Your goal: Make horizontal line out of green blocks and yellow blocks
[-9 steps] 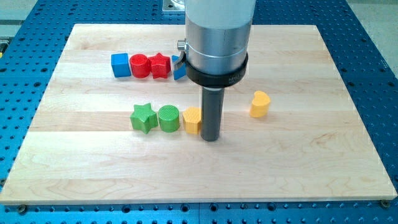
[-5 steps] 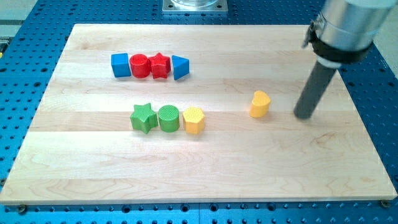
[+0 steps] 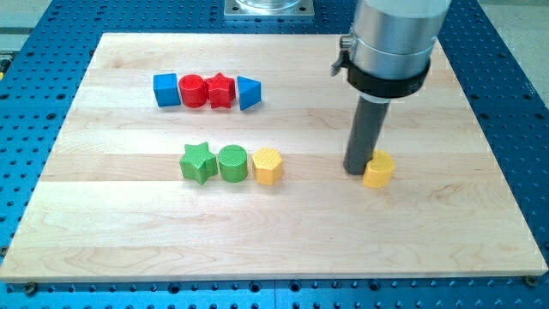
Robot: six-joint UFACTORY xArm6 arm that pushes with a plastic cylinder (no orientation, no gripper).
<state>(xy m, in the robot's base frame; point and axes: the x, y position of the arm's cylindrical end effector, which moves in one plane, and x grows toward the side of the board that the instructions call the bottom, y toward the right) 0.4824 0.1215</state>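
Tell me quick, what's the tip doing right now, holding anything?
No gripper, so nothing is held. My tip is down on the board, against the view's left side of the lone yellow block, well right of the green-yellow row.

A single view looks down at a slant from the near side of the surface [image 3: 480,223], facing across it toward the arm's base plate [image 3: 269,8] at the view's top edge. It sits close enough that the surface nearly fills the picture, all four edges showing, with blue perforated panel [image 3: 523,103] around it. No second view shares the scene.
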